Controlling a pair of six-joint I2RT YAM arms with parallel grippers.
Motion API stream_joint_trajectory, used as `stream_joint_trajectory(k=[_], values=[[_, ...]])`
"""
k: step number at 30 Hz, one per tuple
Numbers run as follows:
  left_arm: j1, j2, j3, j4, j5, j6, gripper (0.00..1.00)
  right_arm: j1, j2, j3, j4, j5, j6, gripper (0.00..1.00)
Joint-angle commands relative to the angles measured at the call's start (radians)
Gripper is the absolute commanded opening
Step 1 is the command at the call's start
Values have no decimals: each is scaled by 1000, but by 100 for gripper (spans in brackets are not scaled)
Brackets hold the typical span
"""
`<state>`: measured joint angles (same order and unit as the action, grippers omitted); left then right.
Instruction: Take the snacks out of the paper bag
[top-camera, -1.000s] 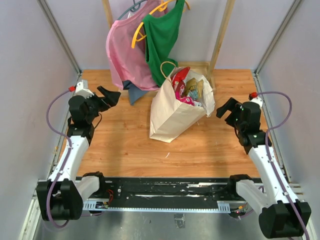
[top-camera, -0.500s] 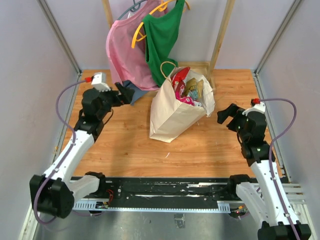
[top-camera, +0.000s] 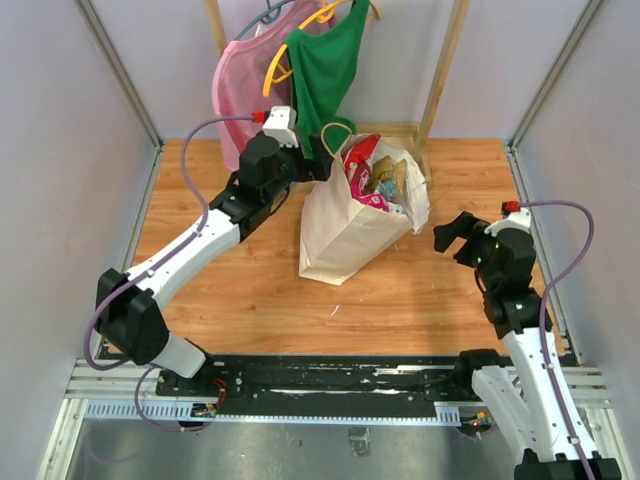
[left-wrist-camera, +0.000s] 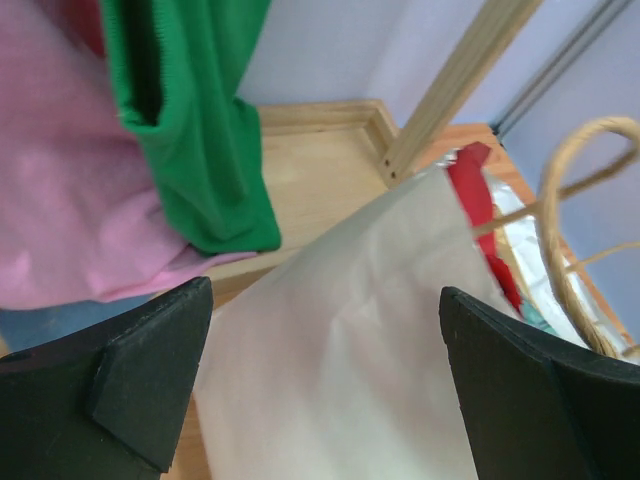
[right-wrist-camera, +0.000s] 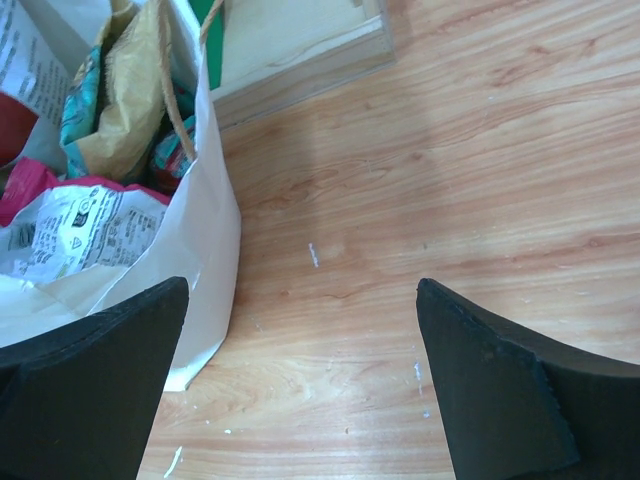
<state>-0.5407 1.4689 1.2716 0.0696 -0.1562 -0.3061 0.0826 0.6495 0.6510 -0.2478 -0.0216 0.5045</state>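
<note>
Snacks (top-camera: 366, 170) inside paper bag (top-camera: 335, 228), just beside left gripper (top-camera: 320, 166).

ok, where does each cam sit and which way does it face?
Top external: above and behind the bases, looking down at the table; both arms show.
Left wrist: faces the paper bag side and green garment; left end effector fingers.
Right wrist: faces table and bag mouth; right end effector fingers.
Shared: bag, snacks.

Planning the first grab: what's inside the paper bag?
Snacks crowd the paper bag's mouth: a red packet tallest, pink and tan ones beside it. Anything deeper is hidden by them.
</note>
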Motion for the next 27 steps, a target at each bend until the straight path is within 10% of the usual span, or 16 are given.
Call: stream_joint_trajectory(k=[1, 16, 27], values=[[-31, 22, 9, -10, -107, 35, 100, -6, 22, -62, 132, -190, -9, 99], [145, -206, -671, 217, 73, -255, 100, 435, 201, -418, 748, -36, 127, 99], [143, -188, -963, 597, 259, -489, 100, 535, 784, -386, 1464, 2, 179, 99]])
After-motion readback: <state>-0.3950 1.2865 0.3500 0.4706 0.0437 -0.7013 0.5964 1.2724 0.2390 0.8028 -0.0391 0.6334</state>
